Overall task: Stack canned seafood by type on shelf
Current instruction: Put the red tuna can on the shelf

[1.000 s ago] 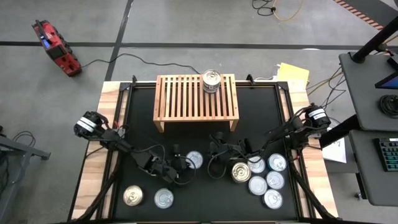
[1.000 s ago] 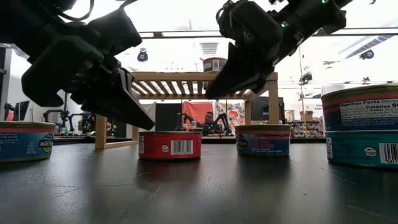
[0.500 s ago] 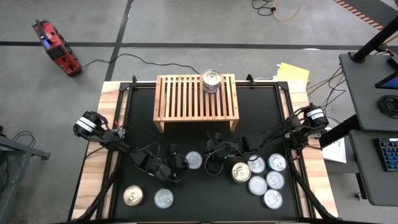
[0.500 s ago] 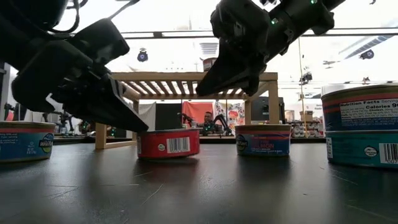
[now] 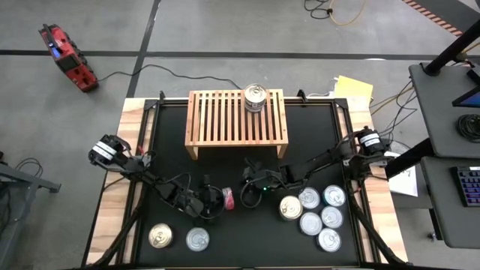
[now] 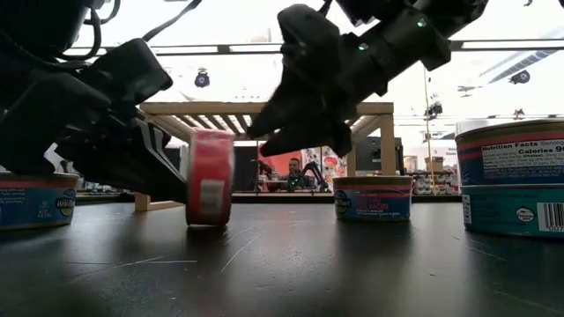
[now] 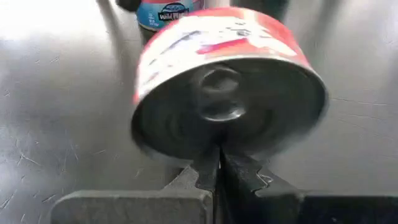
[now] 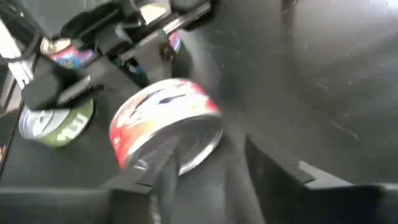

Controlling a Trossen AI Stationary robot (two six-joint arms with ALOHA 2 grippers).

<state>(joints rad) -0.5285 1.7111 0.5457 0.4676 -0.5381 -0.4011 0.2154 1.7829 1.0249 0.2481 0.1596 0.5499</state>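
From above I see only a red sliver; low down, the red can [image 6: 210, 178] stands on edge — left hand [image 7: 219, 167] pinched together behind it, right hand [image 8: 211, 158] apart.

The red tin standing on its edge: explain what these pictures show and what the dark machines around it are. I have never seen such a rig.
These are two dark robot arms at a black table, each ending in a two-finger gripper. One picture looks straight down, one looks level across the tabletop, and two come from cameras on the arms' wrists.

On the table stands a slatted wooden shelf with a stack of tins on it. More tins sit in a cluster on the right, and a pair at the front left.

In the middle, the red-labelled tin stands on its edge. The left gripper is shut, with its tips against the tin's flat face. The right gripper is open, with one finger at the tin. Neither seems to clamp it.
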